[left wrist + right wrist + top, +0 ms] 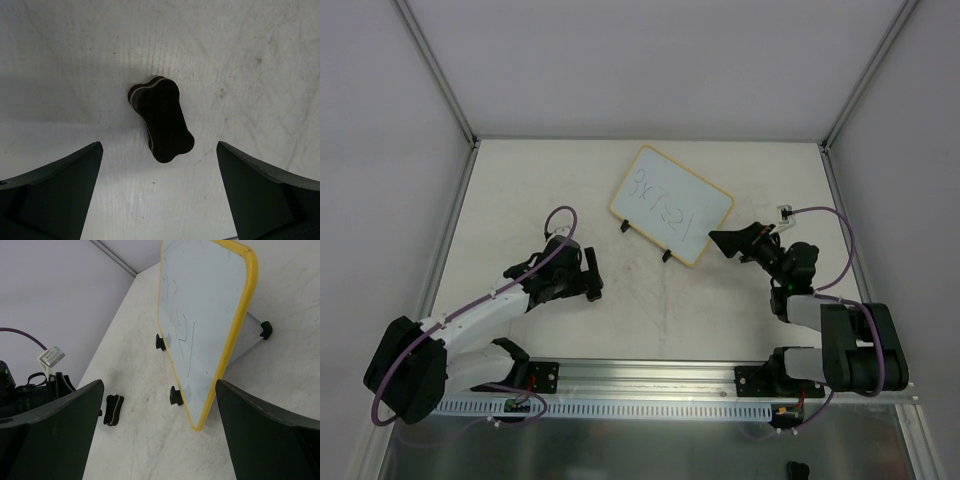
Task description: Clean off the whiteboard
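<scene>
Two arms at work on a pale tabletop (520, 190): the whiteboard (670, 205) sits toward the far middle, turned at an angle, faint handwriting (180, 325) on its face. It seems propped on its small black feet (175, 396) rather than lying flat. The left pincer (585, 275) hangs spread wide over a black bone-shaped eraser (162, 117), one finger on either side, touching nothing. The right pincer (728, 243), also wide and holding nothing, points at the board's near right edge from just beside it.

The board looks thin, stiff and light, with a slick face, so a wiping stroke would likely push it across the tabletop or tip it on its feet. The yellow rim (245, 300) is the sensible place for the right pincer to clamp or brace. The face offers no purchase (and gripping there would smear the ink). The eraser reads as soft felt on a firmer back, best pinched across its narrow waist.
</scene>
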{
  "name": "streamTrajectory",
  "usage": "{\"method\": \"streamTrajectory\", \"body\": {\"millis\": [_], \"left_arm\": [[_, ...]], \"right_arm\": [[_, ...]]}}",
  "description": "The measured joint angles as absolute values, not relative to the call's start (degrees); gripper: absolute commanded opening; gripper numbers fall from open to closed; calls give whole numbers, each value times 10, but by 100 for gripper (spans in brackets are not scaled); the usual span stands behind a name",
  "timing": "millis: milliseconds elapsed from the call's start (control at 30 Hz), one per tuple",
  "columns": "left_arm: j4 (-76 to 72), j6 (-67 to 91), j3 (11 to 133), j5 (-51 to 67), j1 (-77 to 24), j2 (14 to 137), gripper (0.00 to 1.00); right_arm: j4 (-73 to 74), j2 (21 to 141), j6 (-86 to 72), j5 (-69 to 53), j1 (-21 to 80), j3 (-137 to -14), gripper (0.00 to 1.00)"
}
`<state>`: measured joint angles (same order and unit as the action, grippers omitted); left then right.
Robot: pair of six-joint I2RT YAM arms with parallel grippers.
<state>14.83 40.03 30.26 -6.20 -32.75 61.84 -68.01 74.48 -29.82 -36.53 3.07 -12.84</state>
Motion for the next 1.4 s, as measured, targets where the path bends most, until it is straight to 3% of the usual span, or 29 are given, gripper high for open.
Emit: {"method": "streamTrajectory", "body": {"millis": [300, 700, 867, 967, 1233, 1400], "left_arm": [[168, 413, 358, -107, -331, 726, 99], [177, 429, 377, -112, -337, 765, 98], [179, 434, 387, -111, -345, 777, 92], [179, 440, 397, -111, -353, 796, 83], [179, 444, 420, -125, -361, 829, 80], [179, 444, 420, -127, -361, 829, 69]], "right_arm": [[-687, 749, -301, -371, 31, -128, 99], [-689, 757, -309, -379, 32, -129, 99], [-697, 762, -311, -381, 32, -129, 99], [-702, 765, -313, -383, 32, -129, 99], [-706, 766, -316, -384, 32, -129, 99], [-707, 766, -316, -384, 32, -129, 99]]}}
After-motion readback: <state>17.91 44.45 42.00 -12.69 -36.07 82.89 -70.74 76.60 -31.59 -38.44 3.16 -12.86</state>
